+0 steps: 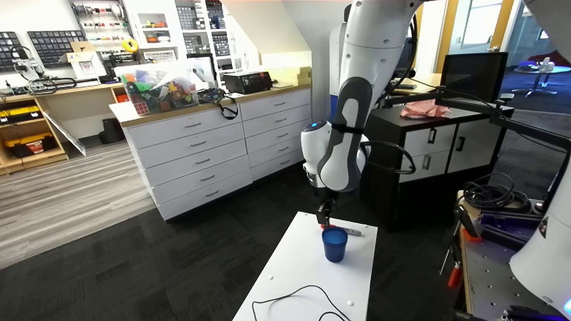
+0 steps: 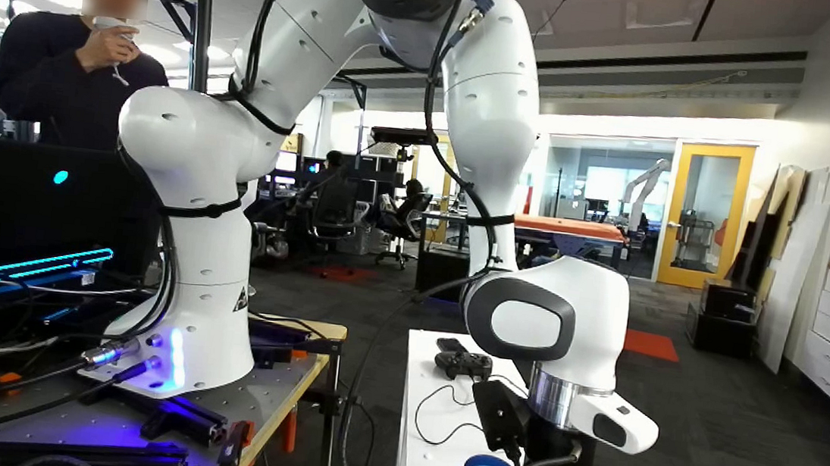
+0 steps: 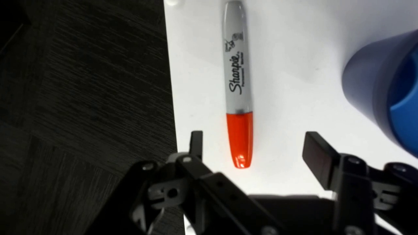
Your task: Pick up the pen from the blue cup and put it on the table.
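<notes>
A smooth plastic pen (image 3: 235,78) with a glossy cap (image 3: 240,140), a matt-sided plastic cup (image 3: 364,78), a smooth desk (image 3: 290,111), a matt claw (image 3: 257,151) and rough, ribbed carpet (image 3: 98,81).

White rounded arm (image 2: 492,103), black cables (image 2: 430,97), black jaws

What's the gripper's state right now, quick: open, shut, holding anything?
Gripper: open, holding nothing; the pen lies on the table.
</notes>
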Controlling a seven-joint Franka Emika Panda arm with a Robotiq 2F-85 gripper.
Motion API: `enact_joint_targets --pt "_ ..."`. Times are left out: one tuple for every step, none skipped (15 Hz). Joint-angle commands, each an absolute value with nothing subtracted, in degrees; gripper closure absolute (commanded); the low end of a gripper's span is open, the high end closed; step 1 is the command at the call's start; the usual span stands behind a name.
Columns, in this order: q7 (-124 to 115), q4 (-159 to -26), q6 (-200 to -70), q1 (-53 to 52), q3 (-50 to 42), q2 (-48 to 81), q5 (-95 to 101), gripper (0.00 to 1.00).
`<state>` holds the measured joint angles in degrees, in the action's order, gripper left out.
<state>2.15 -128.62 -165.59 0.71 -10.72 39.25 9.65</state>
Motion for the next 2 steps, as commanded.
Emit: enact_joint_targets --pt "2.19 -128.51 -165.48 0.79 -10.66 39.27 9.66 0.2" --pt "2.19 -128.51 -165.48 0.79 -10.66 39.27 9.66 0.2"
